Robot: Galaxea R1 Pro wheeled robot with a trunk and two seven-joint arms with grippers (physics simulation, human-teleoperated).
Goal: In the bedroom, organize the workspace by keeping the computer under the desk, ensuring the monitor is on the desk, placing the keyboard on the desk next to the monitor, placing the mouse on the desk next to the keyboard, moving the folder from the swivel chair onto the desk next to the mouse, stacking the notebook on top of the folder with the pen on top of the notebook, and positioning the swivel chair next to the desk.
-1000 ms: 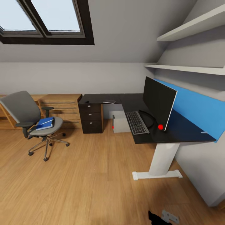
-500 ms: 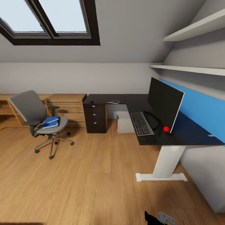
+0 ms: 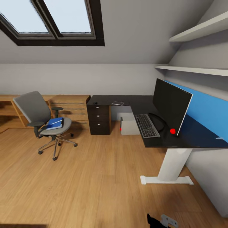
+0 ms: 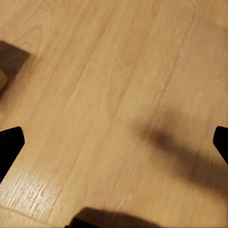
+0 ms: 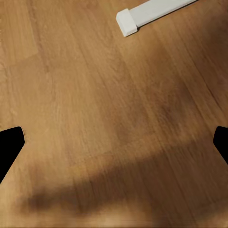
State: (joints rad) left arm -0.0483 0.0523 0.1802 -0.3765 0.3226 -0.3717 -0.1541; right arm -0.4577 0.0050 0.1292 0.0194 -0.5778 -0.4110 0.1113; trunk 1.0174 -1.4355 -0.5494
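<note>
Folder (image 3: 55, 123) lies flat on the chair (image 3: 47, 122) seat at far left, well apart from the table (image 3: 142, 106). Judged light, thin, somewhat stiff, slick-faced; best pinched at an overhanging edge. Its long axis runs roughly left-right, slightly skewed. Keyboard (image 3: 147, 125) lies beside the monitor (image 3: 171, 106), long axis near-to-far. Left gripper (image 4: 114, 142) and right gripper (image 5: 114, 142) both spread wide, empty, over bare floor (image 3: 95, 177).
</note>
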